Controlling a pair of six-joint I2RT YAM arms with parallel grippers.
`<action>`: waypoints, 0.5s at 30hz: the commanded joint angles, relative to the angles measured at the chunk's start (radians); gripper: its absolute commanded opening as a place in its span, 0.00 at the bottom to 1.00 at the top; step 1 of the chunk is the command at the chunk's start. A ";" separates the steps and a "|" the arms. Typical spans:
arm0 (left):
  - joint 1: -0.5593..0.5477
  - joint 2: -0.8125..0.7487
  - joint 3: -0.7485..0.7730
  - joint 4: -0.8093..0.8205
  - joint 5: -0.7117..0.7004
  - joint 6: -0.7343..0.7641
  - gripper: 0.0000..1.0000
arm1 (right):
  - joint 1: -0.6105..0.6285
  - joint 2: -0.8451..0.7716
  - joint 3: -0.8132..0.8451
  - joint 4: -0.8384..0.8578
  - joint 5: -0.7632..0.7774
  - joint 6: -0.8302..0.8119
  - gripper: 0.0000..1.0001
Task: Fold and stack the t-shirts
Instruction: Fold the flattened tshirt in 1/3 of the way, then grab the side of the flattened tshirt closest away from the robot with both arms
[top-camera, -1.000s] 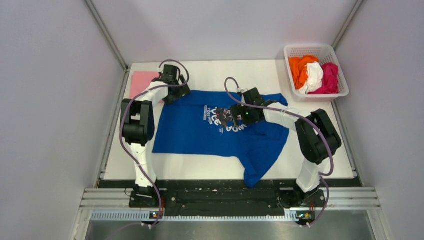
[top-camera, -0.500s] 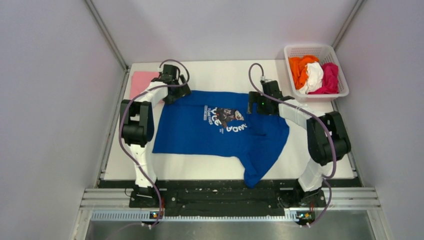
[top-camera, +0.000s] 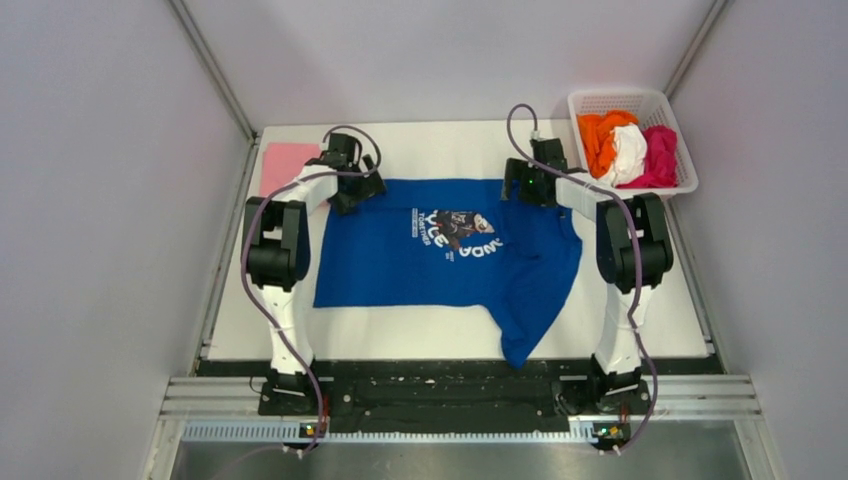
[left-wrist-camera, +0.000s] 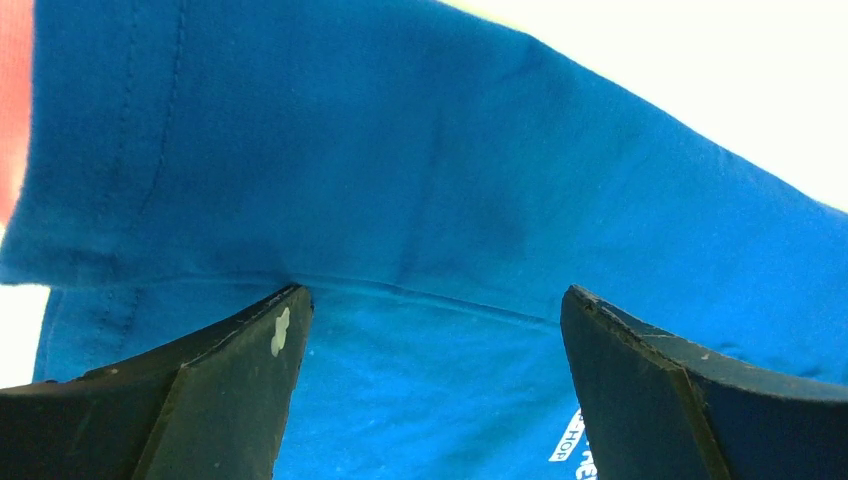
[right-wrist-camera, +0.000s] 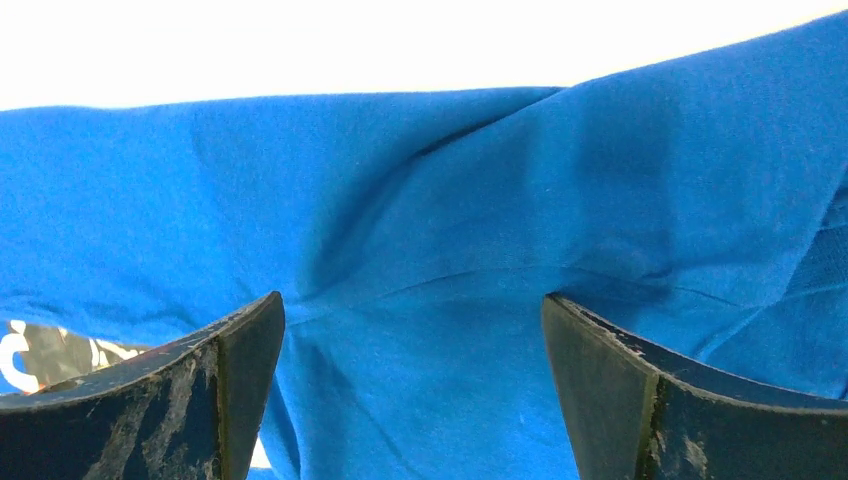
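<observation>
The blue t-shirt (top-camera: 440, 255) is spread flat on the white table (top-camera: 450, 150). The left pincer (top-camera: 353, 192) is held wide open at the shirt's far edge. Blue cloth is seen between its fingers (left-wrist-camera: 230, 370), but nothing is pinched. The right pincer (top-camera: 528, 186) is opened wide at the same edge, with nothing gripped. A pink t-shirt (top-camera: 285, 165) is laid just left of the left pincer. An orange t-shirt (top-camera: 600, 135), a white t-shirt (top-camera: 628, 150) and a magenta t-shirt (top-camera: 662, 155) are piled in the basket (top-camera: 610, 98), just right of the right pincer.

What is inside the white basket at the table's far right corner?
Three bunched tees fill the basket: an orange t-shirt, a white t-shirt and a magenta t-shirt, pressed together. They cover the basket floor, so anything beneath them is hidden.
</observation>
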 joint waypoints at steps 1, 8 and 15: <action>0.003 0.048 0.032 0.007 0.041 -0.034 0.99 | -0.062 0.103 0.054 -0.078 0.023 -0.011 0.99; -0.005 0.092 0.082 0.038 0.126 -0.059 0.99 | -0.091 0.130 0.160 -0.105 0.066 -0.068 0.99; -0.048 0.035 0.163 -0.021 0.095 -0.021 0.99 | -0.072 0.038 0.254 -0.183 0.130 -0.111 0.99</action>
